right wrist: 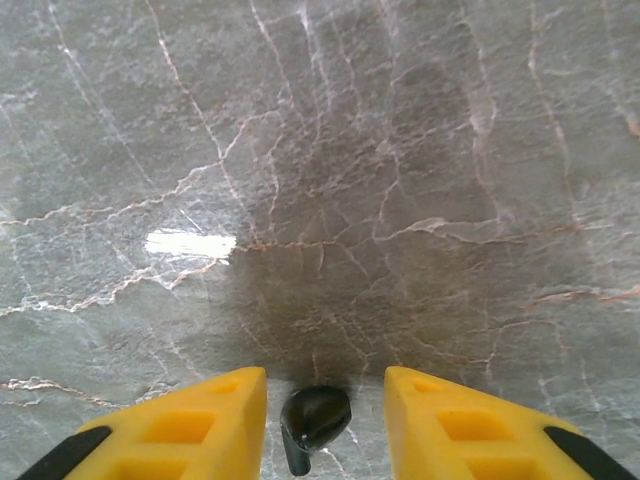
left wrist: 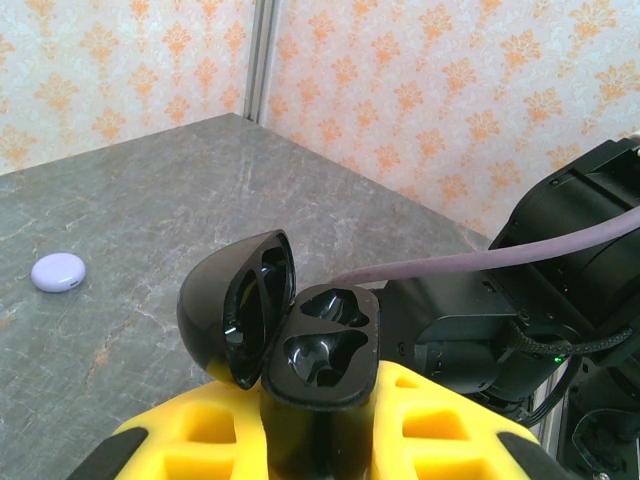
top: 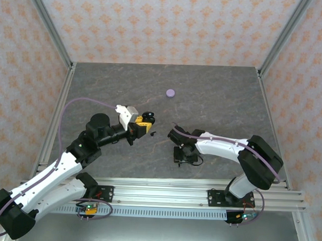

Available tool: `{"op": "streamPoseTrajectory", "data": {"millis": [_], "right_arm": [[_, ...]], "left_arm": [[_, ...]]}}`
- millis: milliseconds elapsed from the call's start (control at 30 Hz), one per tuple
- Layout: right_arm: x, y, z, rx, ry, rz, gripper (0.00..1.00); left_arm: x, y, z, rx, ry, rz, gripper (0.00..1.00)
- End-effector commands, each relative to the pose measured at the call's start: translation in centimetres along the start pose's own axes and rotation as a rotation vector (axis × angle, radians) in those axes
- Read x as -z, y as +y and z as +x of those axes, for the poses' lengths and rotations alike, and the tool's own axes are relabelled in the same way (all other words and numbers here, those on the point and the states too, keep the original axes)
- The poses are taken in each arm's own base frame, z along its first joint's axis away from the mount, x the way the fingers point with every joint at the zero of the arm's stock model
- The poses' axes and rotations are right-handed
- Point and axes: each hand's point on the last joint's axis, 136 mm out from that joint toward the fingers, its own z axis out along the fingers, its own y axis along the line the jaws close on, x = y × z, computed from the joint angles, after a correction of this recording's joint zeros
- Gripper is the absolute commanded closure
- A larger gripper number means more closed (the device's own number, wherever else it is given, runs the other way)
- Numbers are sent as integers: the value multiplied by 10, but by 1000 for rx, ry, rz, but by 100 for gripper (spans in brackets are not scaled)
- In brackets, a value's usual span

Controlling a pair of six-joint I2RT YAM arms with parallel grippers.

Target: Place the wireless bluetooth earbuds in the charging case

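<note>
My left gripper is shut on the base of a black charging case, held upright above the table with its lid swung open to the left. Both of its sockets are empty. In the top view this gripper and the case sit left of centre. My right gripper points down at the table, its yellow fingers on either side of a black stemmed earbud lying there, with a gap on each side. From above, the right gripper covers that earbud. A small black piece, perhaps another earbud, lies between the arms.
A round lavender case lies closed on the far part of the grey marble table, and shows at the left in the left wrist view. Patterned walls and metal frame posts enclose the table.
</note>
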Motion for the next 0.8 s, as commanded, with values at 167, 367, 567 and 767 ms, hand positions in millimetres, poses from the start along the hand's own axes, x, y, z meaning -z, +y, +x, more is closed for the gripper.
{"op": "streamPoseTrajectory", "data": {"millis": [167,367,567,767], "right_arm": [[-2,3,5,2,16,14,64],[-5,4,8,15,29,30,64],[-10,-1,6,6,17,63,67],[-14,0,7,3,30,61,74]], "left_arm": [[0,-2,-6,4,-12,4,83],[0,-2,-5,5,-10,3,83],[0,-2,-5,6,-9,2,83],[0,-2,-5,6,-7,0,83]]}}
